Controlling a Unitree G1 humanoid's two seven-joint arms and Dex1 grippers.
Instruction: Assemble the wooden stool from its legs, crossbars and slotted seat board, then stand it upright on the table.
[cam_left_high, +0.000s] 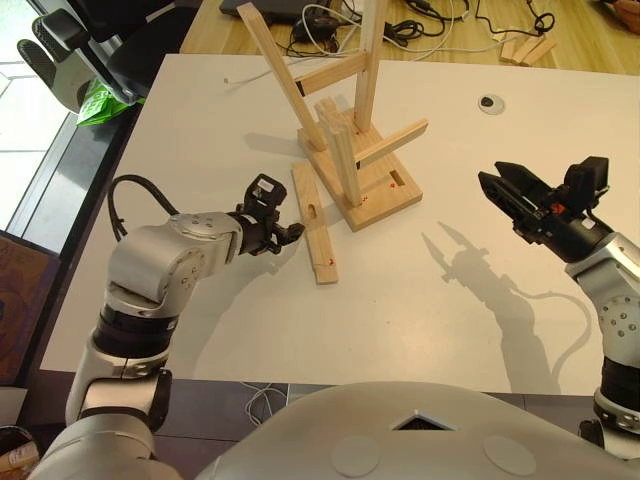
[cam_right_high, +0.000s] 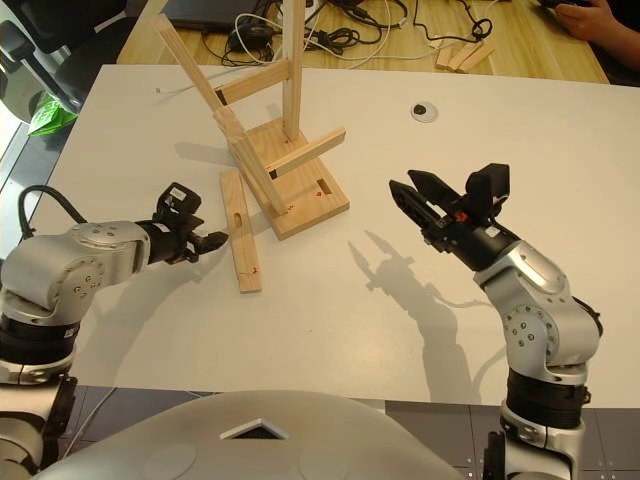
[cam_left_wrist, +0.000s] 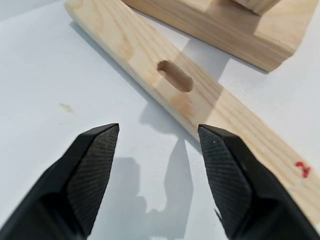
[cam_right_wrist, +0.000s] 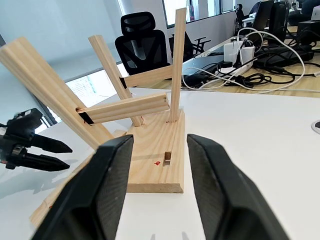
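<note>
The left gripper (cam_left_high: 291, 235) hovers low over the white table (cam_left_high: 200, 120), its claw wide and empty, tips just beside the loose leg (cam_left_high: 314, 225). That slotted piece lies flat, its long axis running away from the robot, the near end a little to the right. Just right of it the seat board (cam_left_high: 388, 196) lies flat with roughly the same heading. Legs (cam_left_high: 368, 60) rise from it, one leaning far left, joined by crossbars (cam_left_high: 395, 140). Well apart to the right, the right gripper (cam_left_high: 491, 172) hangs above the table, claw part open, empty, pointing towards the stool.
</note>
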